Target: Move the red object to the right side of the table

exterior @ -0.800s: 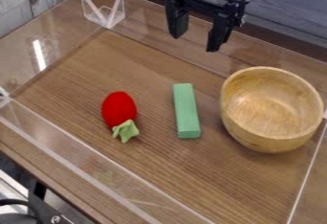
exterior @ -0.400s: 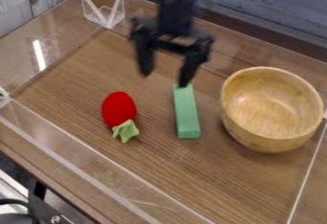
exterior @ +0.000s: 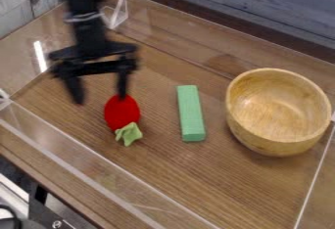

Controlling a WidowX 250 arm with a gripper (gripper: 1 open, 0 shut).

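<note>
The red object (exterior: 121, 108), a small toy strawberry with a light green leafy top pointing toward the front, lies on the left half of the wood-grain table (exterior: 236, 179). My gripper (exterior: 100, 94) hangs just behind and slightly left of it, pointing down, jaws open wide with nothing between them. The right finger (exterior: 123, 84) sits right over the strawberry's back edge; whether it touches cannot be told. The black arm rises from the gripper toward the top left.
A flat green rectangular block (exterior: 193, 113) lies right of the strawberry. A wooden bowl (exterior: 277, 111) stands at the right side. Low clear acrylic walls (exterior: 78, 169) border the tabletop, and a clear folded stand (exterior: 110, 13) sits at the back left.
My gripper has swung from the back right, past the green block, to the left and down beside the strawberry. It stayed open. The objects have not moved.
</note>
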